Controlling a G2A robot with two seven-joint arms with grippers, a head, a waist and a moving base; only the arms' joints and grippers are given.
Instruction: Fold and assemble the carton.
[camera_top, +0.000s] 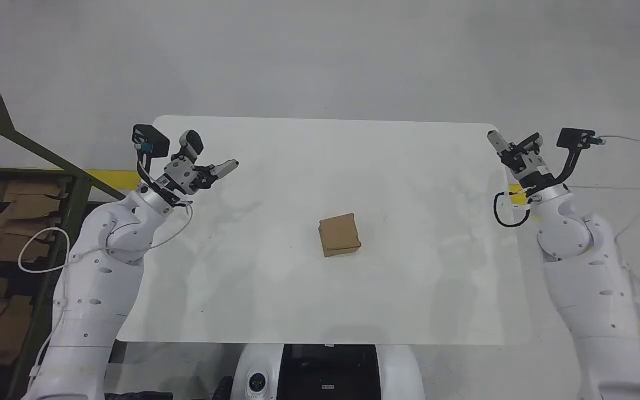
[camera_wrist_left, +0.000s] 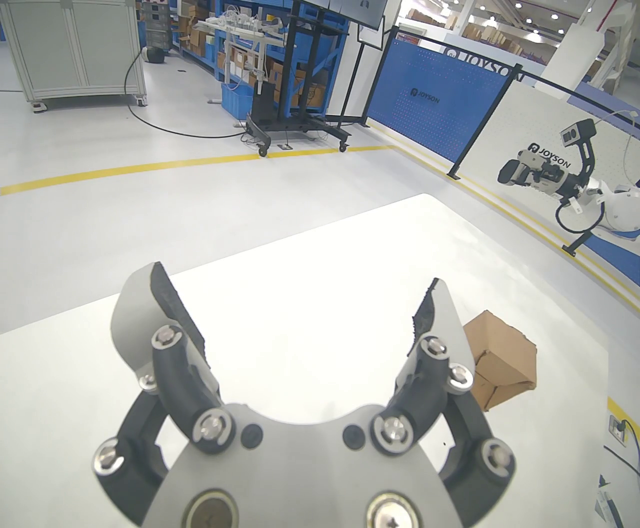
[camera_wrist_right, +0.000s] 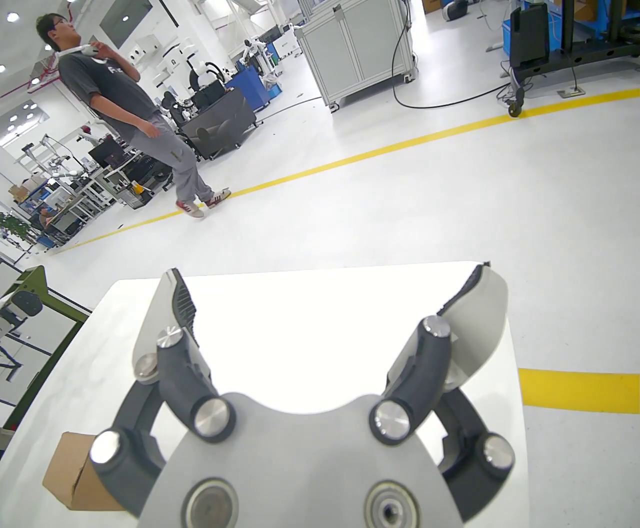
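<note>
**While both arms hang at the far corners, the carton sits alone mid-table**

Though the task is folding, the brown carton (camera_top: 339, 234) already stands as a closed little box near the middle of the white table (camera_top: 420, 160), turned slightly askew to the table's edges. Nothing touches it.

The left gripper (camera_top: 230, 164) hangs over the far left part of the table, well apart from the carton. Its own wrist camera shows the jaws spread wide with bare table between them (camera_wrist_left: 297, 290), and the carton (camera_wrist_left: 502, 365) lies off beyond one finger.

The right gripper (camera_top: 492, 136) hangs at the far right corner, about over the table's edge. From its wrist its jaws are likewise spread wide and hold nothing (camera_wrist_right: 328, 280). The carton (camera_wrist_right: 70, 480) shows low beside the gripper's body, a flap seam visible on its near face.
</note>
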